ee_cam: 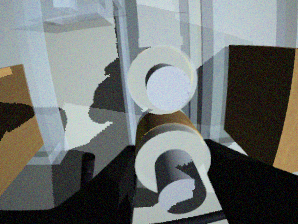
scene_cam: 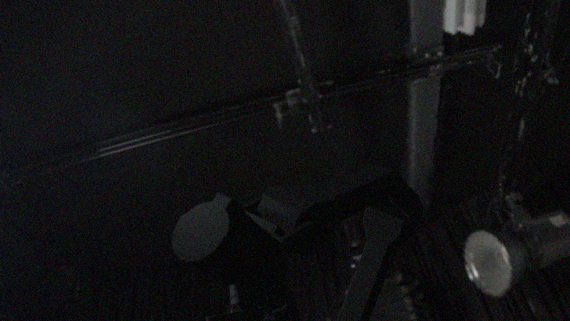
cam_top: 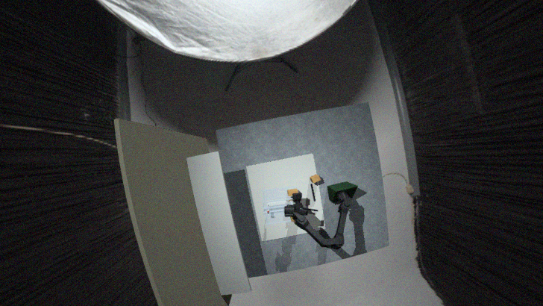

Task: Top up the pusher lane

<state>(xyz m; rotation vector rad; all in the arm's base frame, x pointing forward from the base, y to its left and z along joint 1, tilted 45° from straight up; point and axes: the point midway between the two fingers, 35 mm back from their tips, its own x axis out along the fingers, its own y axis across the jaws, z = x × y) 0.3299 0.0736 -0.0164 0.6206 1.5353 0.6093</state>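
Note:
In the wrist view my gripper is shut on a jar with an amber body and a white knobbed lid, its black fingers on either side. Another white-lidded jar stands just beyond it, between the lane's clear walls; its body is mostly hidden. The held jar is in line with it, at the lane's front end. Whether the two touch, and whether the held jar rests on the lane floor, I cannot tell. The low front stop and pusher plate cannot be made out. In the top view the arm covers the held jar.
Orange-brown blocks flank the lane on the left and right. In the top view a separate orange block lies at the pale board's edge, and a green block is by the arm's base. The exterior view is too dark to help.

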